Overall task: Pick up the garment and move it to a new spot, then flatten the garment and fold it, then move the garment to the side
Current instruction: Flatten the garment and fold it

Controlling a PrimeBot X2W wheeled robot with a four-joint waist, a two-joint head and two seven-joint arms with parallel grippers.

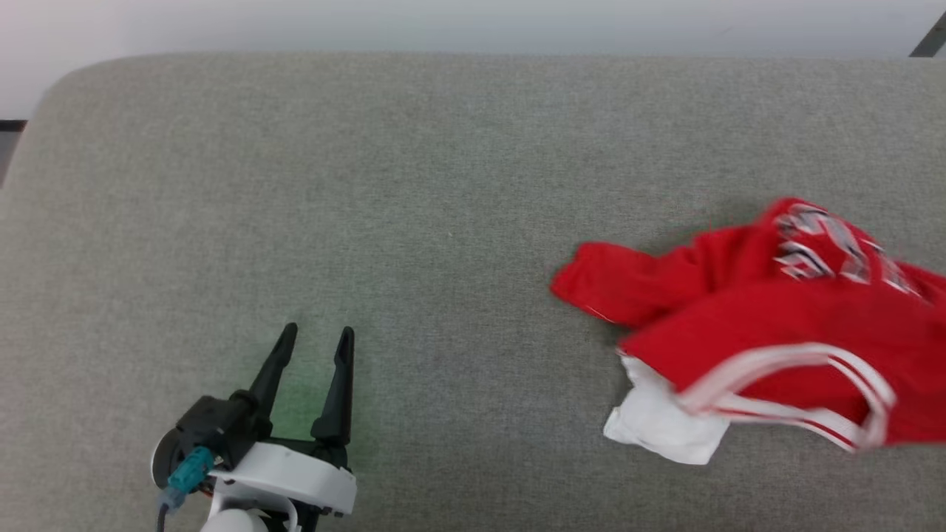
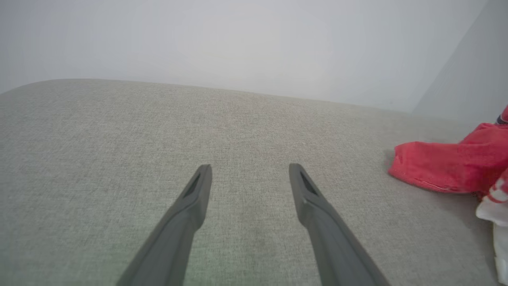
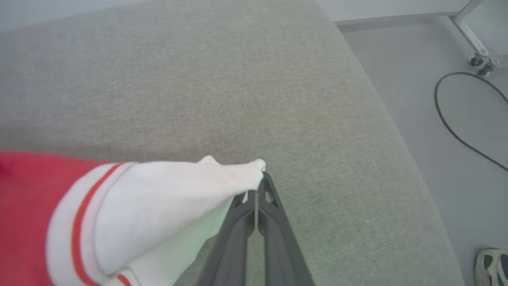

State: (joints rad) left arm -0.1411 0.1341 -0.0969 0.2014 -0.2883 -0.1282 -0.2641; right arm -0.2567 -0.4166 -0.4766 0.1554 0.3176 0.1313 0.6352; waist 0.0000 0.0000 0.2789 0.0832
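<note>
The red jersey [image 1: 768,325] is bunched at the right of the grey upholstered surface [image 1: 443,162], cut off by the head view's edge, its printing blurred. The right gripper [image 3: 258,178] is clamped on its white sleeve [image 3: 166,198], fingers together. The left gripper [image 1: 318,336], fingers apart, is well away.

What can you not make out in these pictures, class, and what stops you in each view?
Head view: the jersey runs off the right edge; its printing is blurred, unreadable.
Left wrist view: the right edge cuts off most of the jersey.
Right wrist view: the left edge cuts off the jersey's body; the bottom right corner cuts off a shoe.
</note>
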